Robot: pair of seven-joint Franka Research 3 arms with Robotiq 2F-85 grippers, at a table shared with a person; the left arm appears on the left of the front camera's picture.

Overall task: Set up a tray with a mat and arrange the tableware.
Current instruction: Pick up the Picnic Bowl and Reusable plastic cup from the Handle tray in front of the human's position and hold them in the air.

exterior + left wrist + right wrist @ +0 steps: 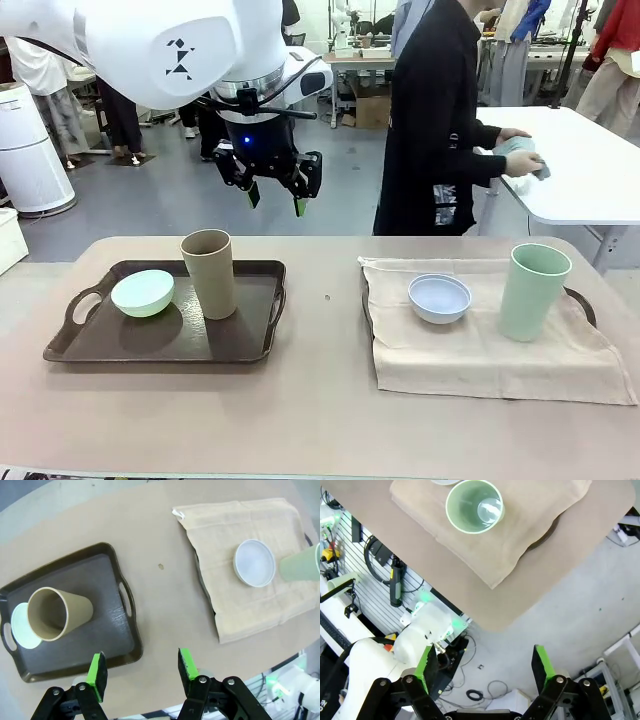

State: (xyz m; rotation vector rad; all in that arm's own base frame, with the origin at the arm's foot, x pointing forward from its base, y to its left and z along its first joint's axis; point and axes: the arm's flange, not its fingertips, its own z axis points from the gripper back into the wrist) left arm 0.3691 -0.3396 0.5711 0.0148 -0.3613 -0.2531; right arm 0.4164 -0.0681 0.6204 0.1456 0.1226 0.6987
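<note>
A dark brown tray (255, 345) lies at the table's left and holds a mint green bowl (143, 292) and an upright tan cup (210, 273). At the right, a beige mat (480, 350) covers a second tray (585, 305); a pale bluish bowl (439, 297) and a pale green cup (534, 291) stand on it. My left gripper (275, 185) hangs open and empty high above the table, about between the trays. From the left wrist, the left gripper (141, 666) looks down on the tan cup (57, 612), the tray (125, 645), the mat (250, 605) and the pale bowl (255, 562). My right gripper (484, 664) is open and empty above the floor, off the table's corner near the green cup (473, 505).
A person in a dark coat (435, 120) stands beyond the far edge, turned toward a white table (600, 170) at the right with a hand on a cloth. Bare tabletop (325, 330) separates the two trays. The robot's base and cables (420, 630) lie below the table edge.
</note>
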